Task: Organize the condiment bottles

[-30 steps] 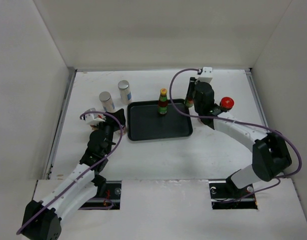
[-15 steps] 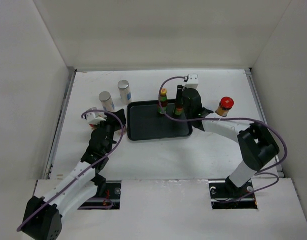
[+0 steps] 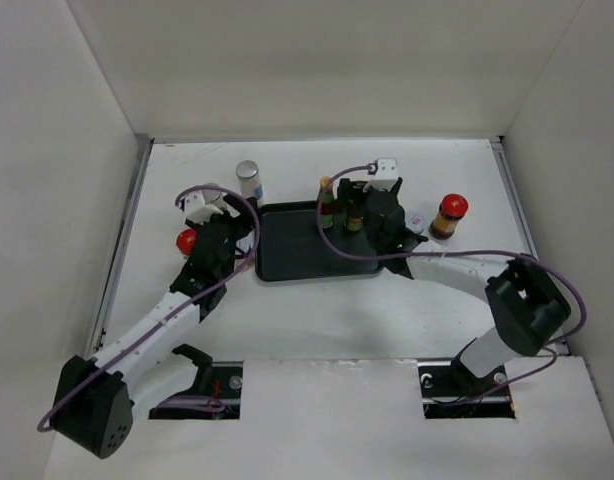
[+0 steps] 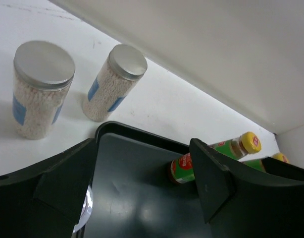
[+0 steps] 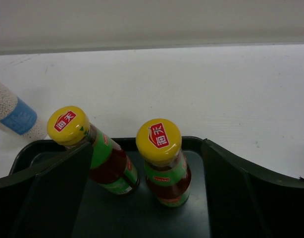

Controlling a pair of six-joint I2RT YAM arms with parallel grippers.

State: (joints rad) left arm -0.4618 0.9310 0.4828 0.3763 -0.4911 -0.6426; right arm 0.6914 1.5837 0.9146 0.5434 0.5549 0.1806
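Two slim sauce bottles with yellow caps stand upright in the far part of the black tray: one to the left, the other to its right. My right gripper is open, its fingers on either side of the right bottle and apart from it. My left gripper is open over the tray's left corner with nothing between its fingers. Two white silver-lidded shakers stand beyond that corner; the top view shows one.
One red-capped jar stands right of the tray, and a red cap shows left of my left arm. A small pale round lid lies by the right arm. White walls close in the table on three sides.
My right gripper brought the second sauce bottle from beside the tray into it, next to the first, and opened. My left arm reached forward to the tray's left corner; a red cap now shows beside it.
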